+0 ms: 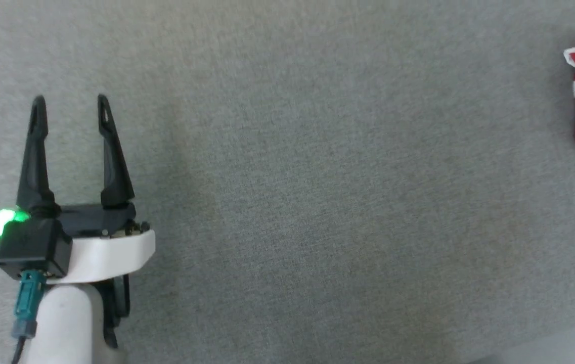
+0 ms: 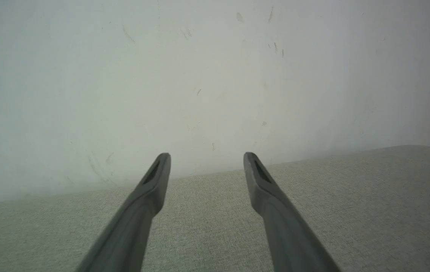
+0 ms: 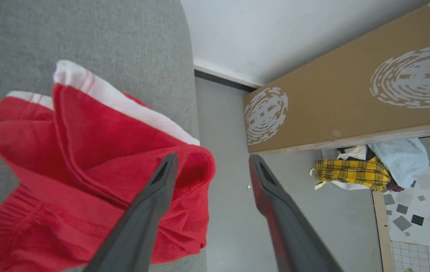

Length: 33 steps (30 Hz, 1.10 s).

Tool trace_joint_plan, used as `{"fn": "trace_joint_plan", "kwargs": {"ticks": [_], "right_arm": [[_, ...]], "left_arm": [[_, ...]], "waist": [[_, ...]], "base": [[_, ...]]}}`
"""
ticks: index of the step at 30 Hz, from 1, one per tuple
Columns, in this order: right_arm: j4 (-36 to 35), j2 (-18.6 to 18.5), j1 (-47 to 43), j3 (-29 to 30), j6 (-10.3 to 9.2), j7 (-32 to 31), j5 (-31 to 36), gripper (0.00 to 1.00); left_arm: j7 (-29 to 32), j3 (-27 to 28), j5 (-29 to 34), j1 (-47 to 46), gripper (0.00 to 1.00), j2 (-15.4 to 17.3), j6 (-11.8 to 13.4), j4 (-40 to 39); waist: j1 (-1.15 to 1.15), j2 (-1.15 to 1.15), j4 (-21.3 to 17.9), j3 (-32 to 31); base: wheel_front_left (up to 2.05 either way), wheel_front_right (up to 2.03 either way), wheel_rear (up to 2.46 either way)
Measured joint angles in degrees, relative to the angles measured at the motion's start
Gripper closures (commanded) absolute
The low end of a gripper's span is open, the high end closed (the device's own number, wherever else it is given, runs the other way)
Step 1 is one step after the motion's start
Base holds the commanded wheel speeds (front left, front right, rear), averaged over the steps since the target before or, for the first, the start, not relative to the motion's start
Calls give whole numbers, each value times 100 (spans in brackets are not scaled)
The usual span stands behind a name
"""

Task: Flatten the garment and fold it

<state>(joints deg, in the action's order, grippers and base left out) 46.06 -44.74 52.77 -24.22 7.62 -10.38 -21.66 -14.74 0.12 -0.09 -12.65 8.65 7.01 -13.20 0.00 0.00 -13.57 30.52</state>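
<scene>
Garment (image 3: 86,151), crumpled red, seemingly overhanging woven surface (image 3: 86,30)

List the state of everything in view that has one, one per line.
shorts, crumpled in a heap at the edge of the grey surface, not flattened
left gripper, jaws open, empty, above bare grey surface
right gripper, jaws open, by the shorts, nothing clamped
LED, lit green
plaid cloth, bunched up
</scene>
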Motion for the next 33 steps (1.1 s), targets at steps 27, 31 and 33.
{"fn": "trace_joint_plan", "kwargs": {"ticks": [27,31,33], "right_arm": [[-3494,2858,-2171,2348,-1,2510,1397,0],[-3857,3356,-2943,2437,-1,2510,1414,0],[-3911,3512,-3275,2480,-1,2510,1399,0]], "left_arm": [[0,165,-160,1115,0,-328,54,665],[0,145,-186,1156,0,-360,11,709],[0,116,-185,1198,0,-380,9,720]], "waist": [[-1,0,717,-2203],[-1,0,879,-2383],[0,0,960,-2459]], "base": [[0,0,0],[0,0,0],[0,0,0]]}}
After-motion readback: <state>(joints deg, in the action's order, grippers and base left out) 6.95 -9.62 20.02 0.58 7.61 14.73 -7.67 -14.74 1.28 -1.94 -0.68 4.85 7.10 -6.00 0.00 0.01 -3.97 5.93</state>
